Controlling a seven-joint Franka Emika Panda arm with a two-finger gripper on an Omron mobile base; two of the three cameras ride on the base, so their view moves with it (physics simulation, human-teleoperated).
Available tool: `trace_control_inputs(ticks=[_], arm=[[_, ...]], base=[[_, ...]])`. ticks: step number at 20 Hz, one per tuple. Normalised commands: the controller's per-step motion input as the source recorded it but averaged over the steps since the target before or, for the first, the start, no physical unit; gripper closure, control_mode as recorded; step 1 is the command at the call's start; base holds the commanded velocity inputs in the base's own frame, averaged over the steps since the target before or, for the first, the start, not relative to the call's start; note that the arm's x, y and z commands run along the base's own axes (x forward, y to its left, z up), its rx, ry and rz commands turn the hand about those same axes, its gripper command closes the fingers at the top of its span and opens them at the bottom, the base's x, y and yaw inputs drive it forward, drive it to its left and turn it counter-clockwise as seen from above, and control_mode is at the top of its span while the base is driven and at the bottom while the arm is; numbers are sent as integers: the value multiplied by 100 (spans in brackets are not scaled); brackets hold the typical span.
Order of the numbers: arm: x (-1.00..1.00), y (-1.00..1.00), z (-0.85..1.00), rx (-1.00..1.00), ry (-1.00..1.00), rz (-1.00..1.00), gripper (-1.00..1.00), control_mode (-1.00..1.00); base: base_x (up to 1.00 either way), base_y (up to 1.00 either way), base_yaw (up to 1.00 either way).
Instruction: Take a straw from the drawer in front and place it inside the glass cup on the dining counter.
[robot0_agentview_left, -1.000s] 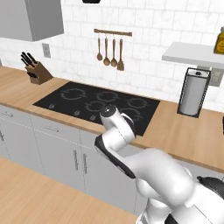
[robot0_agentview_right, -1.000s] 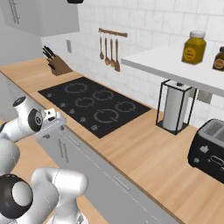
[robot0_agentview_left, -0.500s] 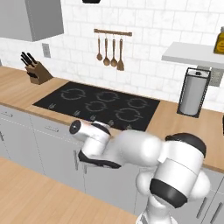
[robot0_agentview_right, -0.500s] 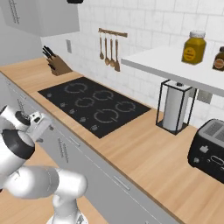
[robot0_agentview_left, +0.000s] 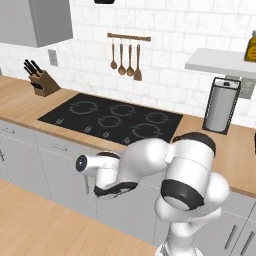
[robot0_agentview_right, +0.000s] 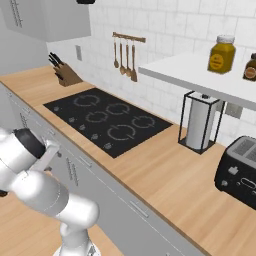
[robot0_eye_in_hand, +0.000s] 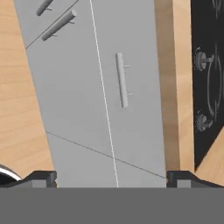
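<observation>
Gripper (robot0_eye_in_hand: 111, 177) hangs in front of the closed drawer (robot0_eye_in_hand: 131, 83), jaws wide apart and empty.

In the hand view the two dark fingertips (robot0_eye_in_hand: 41, 178) stand far apart, framing the light-grey drawer front with its slim metal bar handle (robot0_eye_in_hand: 122, 80); nothing lies between them. The drawer sits just under the wood counter edge (robot0_eye_in_hand: 171, 87) beside the black cooktop (robot0_agentview_left: 112, 118). In the left base view the arm is folded low before the cabinets (robot0_agentview_left: 30, 160).

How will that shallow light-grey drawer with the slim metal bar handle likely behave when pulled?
The shallow light-grey drawer is closed flush, so it should probably slide straight out rather than swing. Its slim metal bar handle looks rigid, smooth and round, so the open gripper might slip unless it closes squarely across the bar.
</observation>
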Motion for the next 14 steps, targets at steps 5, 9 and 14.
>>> trace_control_inputs(ticks=[5, 9, 14], arm=[[23, -32, -24, 0, -4, 9, -100, -100], [27, -15, -15, 0, -9, 2, -100, -100], [25, 0, -28, 0, -12, 0, -100, -100]], base=[[0, 0, 0], [0, 0, 0], [0, 0, 0]])
